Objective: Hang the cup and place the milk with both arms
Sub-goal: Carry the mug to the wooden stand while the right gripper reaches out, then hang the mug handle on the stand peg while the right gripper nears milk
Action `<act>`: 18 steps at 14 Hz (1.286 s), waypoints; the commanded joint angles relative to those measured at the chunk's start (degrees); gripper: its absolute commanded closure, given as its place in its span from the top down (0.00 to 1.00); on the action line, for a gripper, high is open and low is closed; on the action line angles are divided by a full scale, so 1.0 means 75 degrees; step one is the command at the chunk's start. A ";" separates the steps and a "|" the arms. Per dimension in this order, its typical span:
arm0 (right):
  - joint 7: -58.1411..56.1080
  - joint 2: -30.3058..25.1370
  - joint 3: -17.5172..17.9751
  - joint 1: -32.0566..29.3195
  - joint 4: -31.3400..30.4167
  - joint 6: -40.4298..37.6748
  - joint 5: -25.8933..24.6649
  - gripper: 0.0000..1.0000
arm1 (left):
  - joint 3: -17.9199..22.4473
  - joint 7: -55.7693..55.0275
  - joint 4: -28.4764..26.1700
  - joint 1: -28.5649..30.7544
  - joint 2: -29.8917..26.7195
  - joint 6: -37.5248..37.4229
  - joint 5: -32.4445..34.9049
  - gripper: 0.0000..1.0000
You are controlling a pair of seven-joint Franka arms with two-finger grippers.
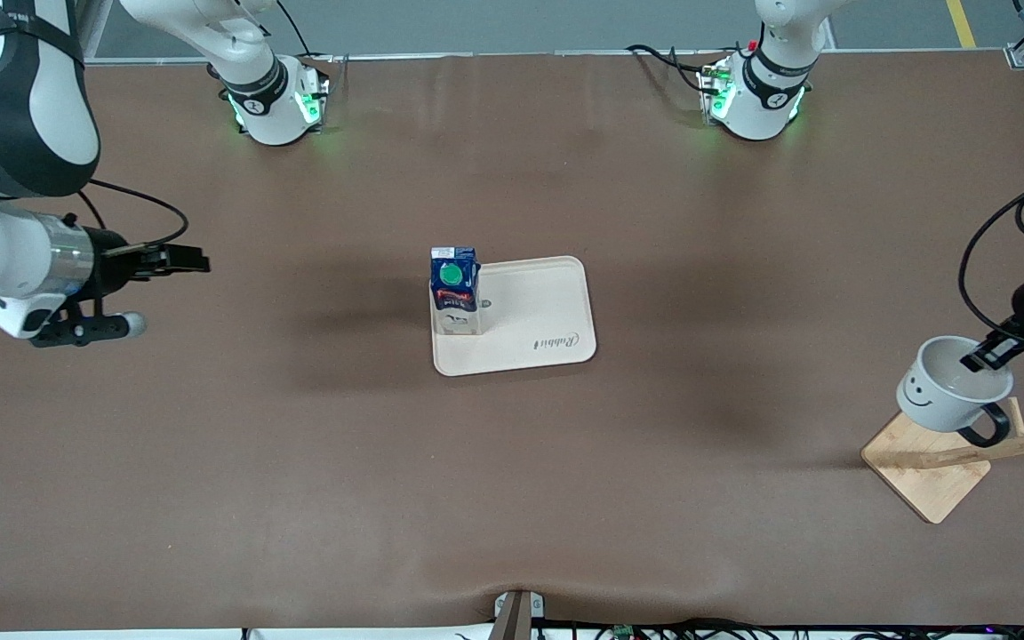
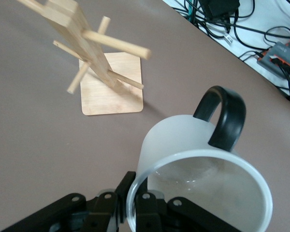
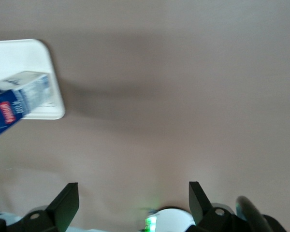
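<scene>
We see the small upright blue-and-white milk carton (image 1: 454, 290) standing on the flat cream plastic tray (image 1: 548, 302) at mid-table, at the tray's edge toward the right arm's end. Well apart, toward the left arm's end and nearer the front camera, stands the pegged wooden mug rack (image 1: 965, 458). Above its base we find the white smiley mug (image 1: 952, 384), pinched at its rim by the left gripper (image 1: 990, 354).
</scene>
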 commanded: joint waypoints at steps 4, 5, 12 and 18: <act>0.2761 0.0288 -0.0037 0.1779 -0.0116 0.0995 0.0747 1.00 | -0.0076 0.0466 0.0044 0.0520 0.0115 0.0363 -0.0350 0.00; 0.3218 0.0417 -0.0038 0.2119 -0.0116 0.1253 0.0747 1.00 | -0.0076 0.0513 0.0032 0.0613 0.0184 0.0433 -0.0445 0.00; 0.3703 0.1390 -0.0037 0.3445 -0.0057 0.2659 0.1108 1.00 | -0.0075 0.0771 0.0055 0.0930 0.0395 0.0633 -0.0703 0.00; 0.3961 0.1754 -0.0038 0.3857 -0.0115 0.3248 0.1450 1.00 | -0.0064 0.0818 -0.0097 0.1036 0.0618 0.0809 -0.0844 0.00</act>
